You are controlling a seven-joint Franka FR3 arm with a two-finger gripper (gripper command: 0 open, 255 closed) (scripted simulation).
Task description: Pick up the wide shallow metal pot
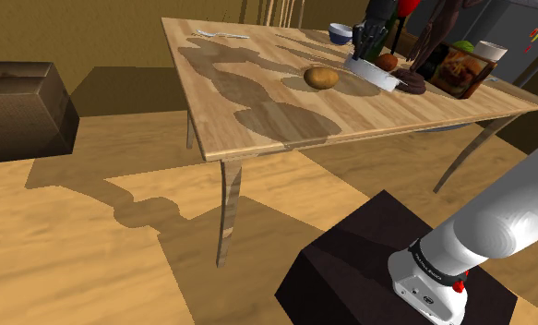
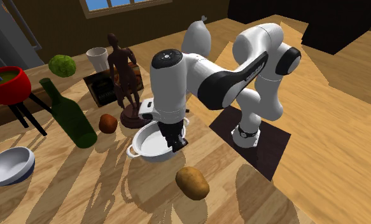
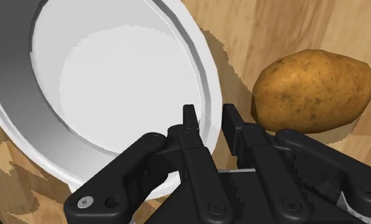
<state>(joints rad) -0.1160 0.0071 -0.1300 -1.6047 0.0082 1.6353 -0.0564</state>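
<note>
A wide, shallow pot [image 2: 149, 141], drawn white with small side handles, sits on the wooden table [image 2: 63, 191] next to a brown potato [image 2: 192, 182]. My black gripper [image 2: 176, 145] comes down on the pot's rim on the side facing the potato. In the wrist view the gripper [image 3: 209, 121] is shut on the pot [image 3: 114, 83]: one finger is inside the rim, the other outside, with the wall clasped between them. The potato [image 3: 312, 89] lies just beyond the outer finger. The shoulder view has the pot [image 1: 373, 74] under the gripper [image 1: 364, 55] at the table's far end.
Close to the pot stand a dark figurine [image 2: 123, 70], a green bottle [image 2: 69, 114] and a small brown ball [image 2: 107, 123]. A bowl [image 2: 9, 165], a red bowl on legs [image 2: 6, 83], a cup [image 2: 97, 58] and a dark box [image 2: 101, 86] lie farther off. The table edge [image 2: 222, 149] runs near the stand.
</note>
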